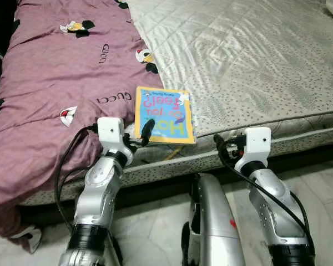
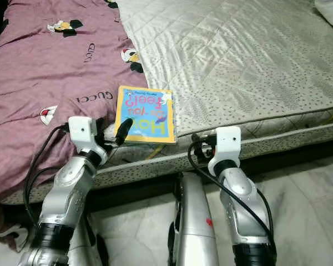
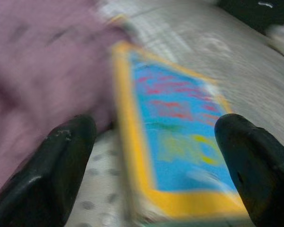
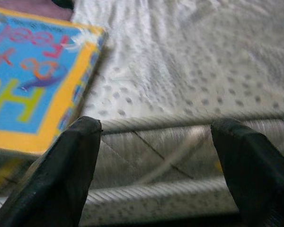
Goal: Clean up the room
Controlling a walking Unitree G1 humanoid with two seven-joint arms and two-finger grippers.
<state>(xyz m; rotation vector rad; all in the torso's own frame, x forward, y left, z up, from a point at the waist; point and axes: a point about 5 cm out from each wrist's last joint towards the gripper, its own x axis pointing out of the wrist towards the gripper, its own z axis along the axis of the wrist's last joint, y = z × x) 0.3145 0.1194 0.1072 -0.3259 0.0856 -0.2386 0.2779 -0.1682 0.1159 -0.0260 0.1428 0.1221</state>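
Observation:
A thin picture book (image 1: 164,115) with a blue cover and yellow border lies flat at the front edge of the bed, upside down to me. My left gripper (image 1: 140,137) is open at the book's near left corner, one finger (image 1: 147,129) in front of the cover. In the left wrist view the book (image 3: 180,142) lies between and just beyond the spread fingers (image 3: 66,156). My right gripper (image 1: 225,145) is open, held low against the mattress side, to the right of the book. In the right wrist view the book (image 4: 33,80) is off to one side and nothing sits between the fingers (image 4: 80,161).
A purple printed blanket (image 1: 55,72) covers the bed's left part and hangs over the front edge. The bare quilted mattress (image 1: 255,55) stretches to the right. Pale tiled floor (image 1: 316,183) lies below the bed, with my silver body (image 1: 213,221) between the arms.

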